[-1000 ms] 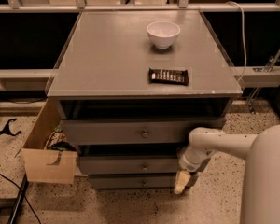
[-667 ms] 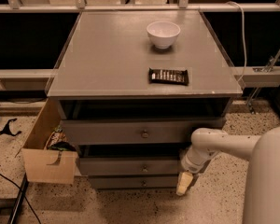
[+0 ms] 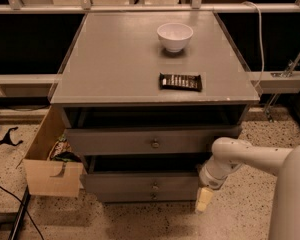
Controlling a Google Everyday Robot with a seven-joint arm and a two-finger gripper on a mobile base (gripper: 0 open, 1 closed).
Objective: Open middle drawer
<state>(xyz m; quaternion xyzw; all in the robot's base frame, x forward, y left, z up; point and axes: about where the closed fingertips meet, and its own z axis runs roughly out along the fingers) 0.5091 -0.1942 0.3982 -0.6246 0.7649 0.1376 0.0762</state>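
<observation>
Middle drawer [image 3: 125, 183]: second of the three grey knobbed fronts, low on the cabinet, right under the top drawer [image 3: 115, 141] and just above the bottom drawer [image 3: 125, 197]. Its front stands out past the bottom one, with a dark gap above it, so I read it as partly open; can't call it finer than that. The top drawer's front stands out further, with a dark gap above it.

My hand [image 3: 204, 201] is low at the cabinet's front right corner, beside the right end of the two lower fronts, pointing down toward the floor. It's well clear of the middle knob [image 3: 154, 186], not touching it. Whether the hand is apart or together, I can't tell. Nothing is visibly in it.

Status, my judgement: the opening is under way. Left to do: keep pulling the drawer out by the right end of its front.

Bowl [image 3: 175, 35] and snack bar [image 3: 180, 82] sit on the top surface [image 3: 115, 59], out of the way. Wooden box [image 3: 52, 178] sticks out at the left side, apart from my path.
</observation>
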